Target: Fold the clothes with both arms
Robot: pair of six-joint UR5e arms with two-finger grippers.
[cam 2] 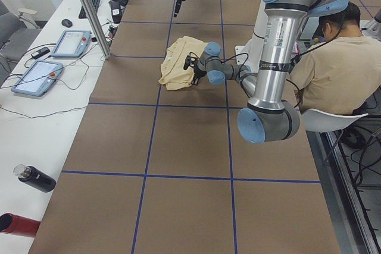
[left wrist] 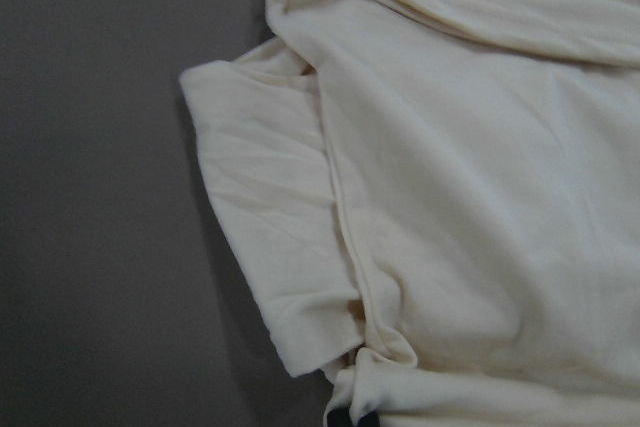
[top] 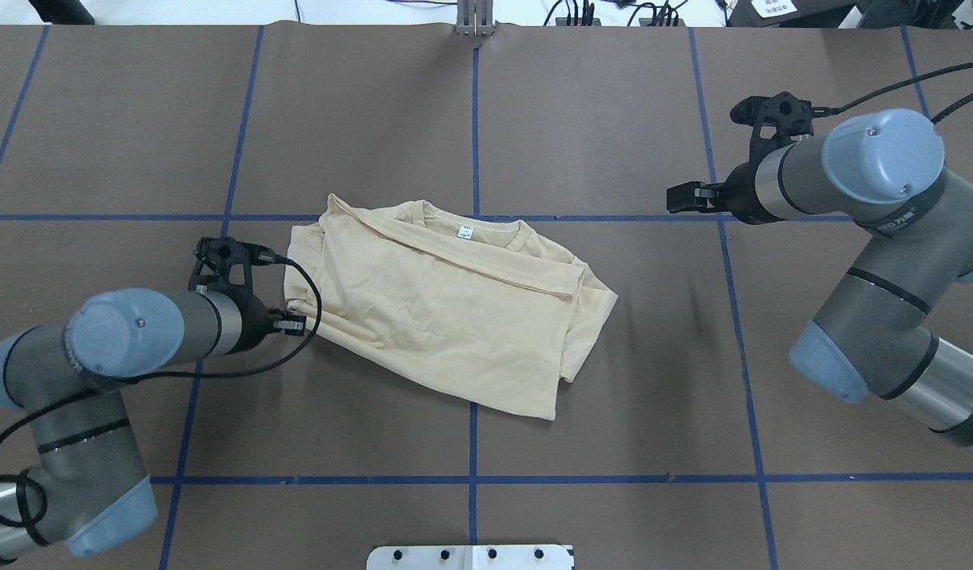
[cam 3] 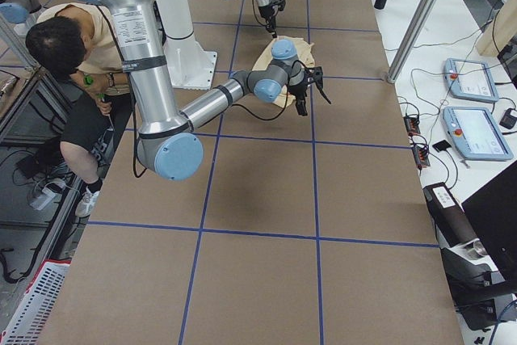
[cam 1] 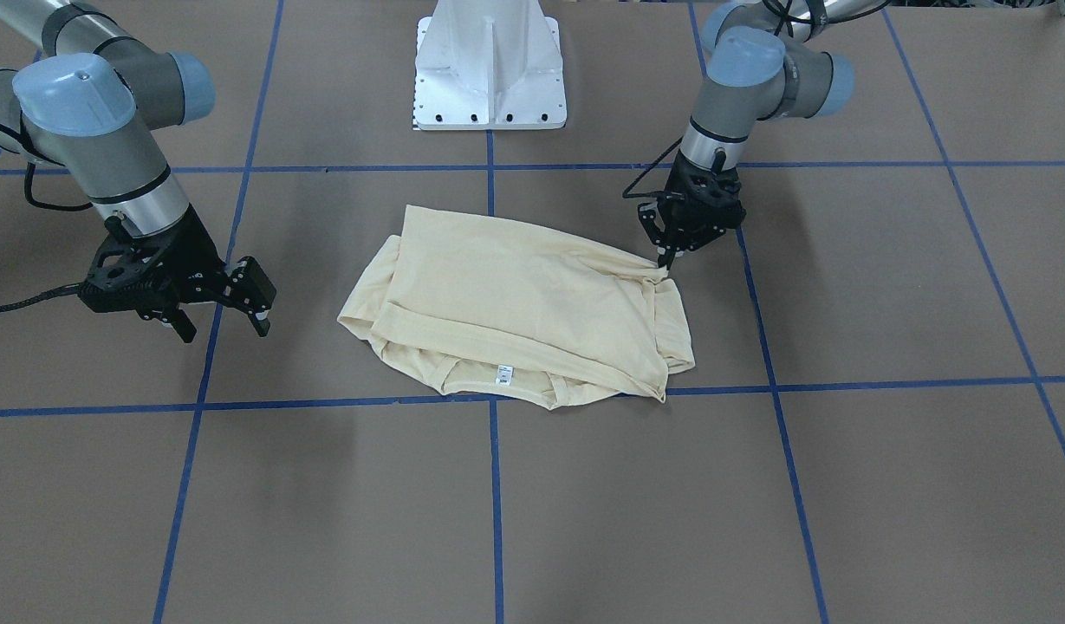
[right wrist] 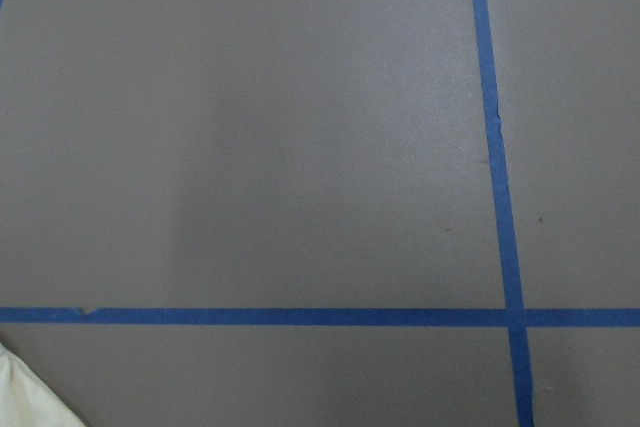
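The T-shirt's [cam 1: 515,295] bunched corner hides the tips of the left gripper [cam 1: 668,260].

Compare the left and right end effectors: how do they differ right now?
The left end effector is shut, pinching the T-shirt's edge; the right end effector is open and holds nothing. The left touches the T-shirt; the right is apart from it, over bare table. Both are black and two-fingered.

A cream shirt [cam 1: 515,312] lies loosely folded on a brown counter [cam 1: 757,503] gridded with blue tape [cam 1: 495,503]; the left gripper [cam 1: 668,258] pinches its corner, fingers [cam 1: 666,251] together; the right gripper [cam 1: 224,328] hangs well apart, fingers spread.
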